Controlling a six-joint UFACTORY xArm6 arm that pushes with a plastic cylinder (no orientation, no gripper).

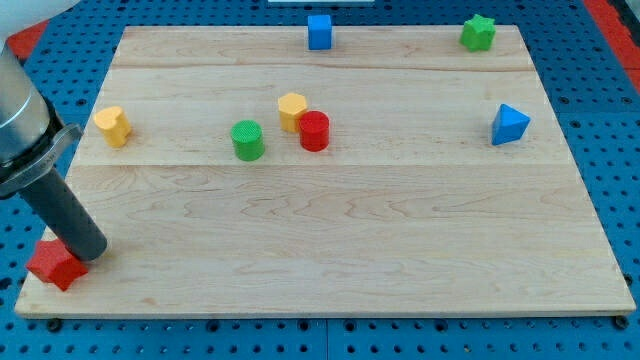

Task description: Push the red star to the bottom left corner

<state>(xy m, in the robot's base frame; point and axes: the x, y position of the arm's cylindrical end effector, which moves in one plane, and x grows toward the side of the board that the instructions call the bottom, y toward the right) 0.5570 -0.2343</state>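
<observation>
The red star [55, 264] lies at the bottom left corner of the wooden board [330, 230], partly over its left edge. My tip [88, 252] rests right against the star's right side, the dark rod rising from it toward the view's upper left. No other block is near the star.
A yellow block [113, 125] sits at the left. A green cylinder [247, 139], a yellow hexagon block [292, 110] and a red cylinder [314, 131] cluster at centre top. A blue cube [319, 31] and green star [478, 33] lie at the top edge, a blue triangle [509, 124] at the right.
</observation>
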